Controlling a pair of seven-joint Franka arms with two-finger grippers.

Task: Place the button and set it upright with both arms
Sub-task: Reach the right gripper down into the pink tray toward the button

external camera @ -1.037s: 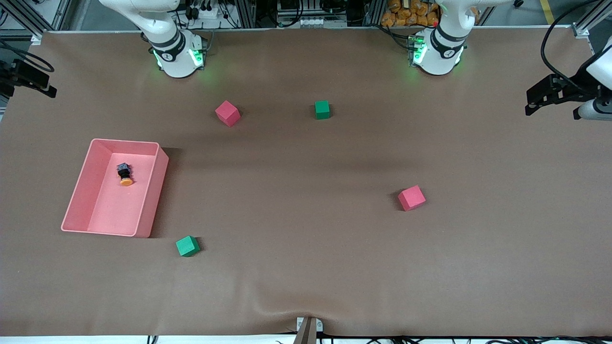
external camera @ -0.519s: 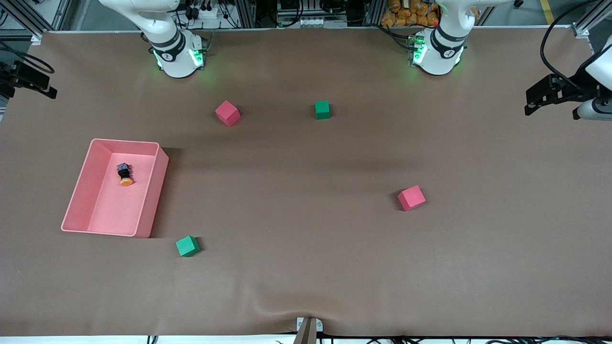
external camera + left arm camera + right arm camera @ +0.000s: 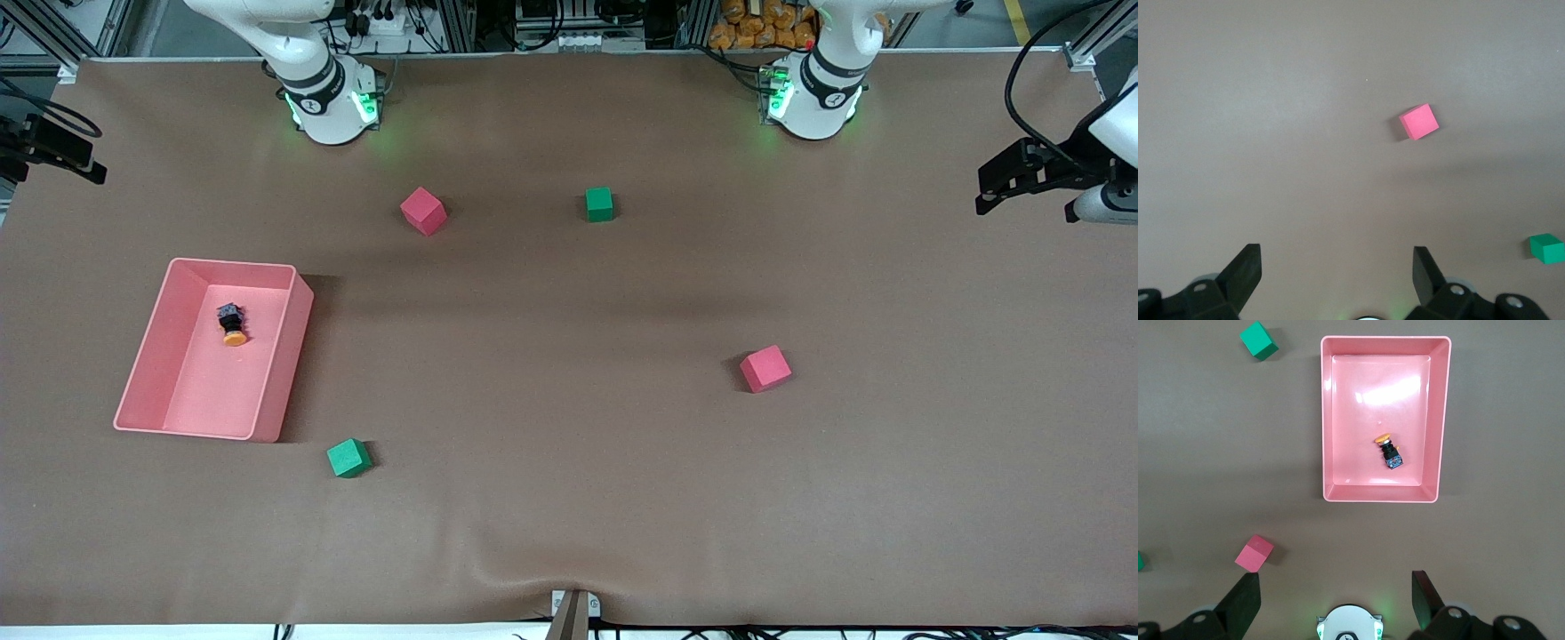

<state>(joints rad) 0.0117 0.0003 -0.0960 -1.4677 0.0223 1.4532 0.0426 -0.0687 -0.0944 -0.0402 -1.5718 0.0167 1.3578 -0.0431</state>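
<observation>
The button [image 3: 232, 324] lies on its side in the pink bin [image 3: 293, 356], in the part of the bin farther from the front camera, its orange cap pointing toward that camera. The right wrist view shows the button [image 3: 1389, 451] and the bin [image 3: 1327, 420] far below. My right gripper [image 3: 1336, 587] is open and empty, high over the table near its own base. My left gripper [image 3: 1336, 263] is open and empty, high over bare table at its own end. Both grippers show in the front view.
Loose cubes lie about: a red cube [image 3: 422, 211] and a green cube [image 3: 599, 204] near the bases, a red cube [image 3: 765, 368] toward the left arm's end, and a green cube [image 3: 348, 458] beside the bin's nearer corner.
</observation>
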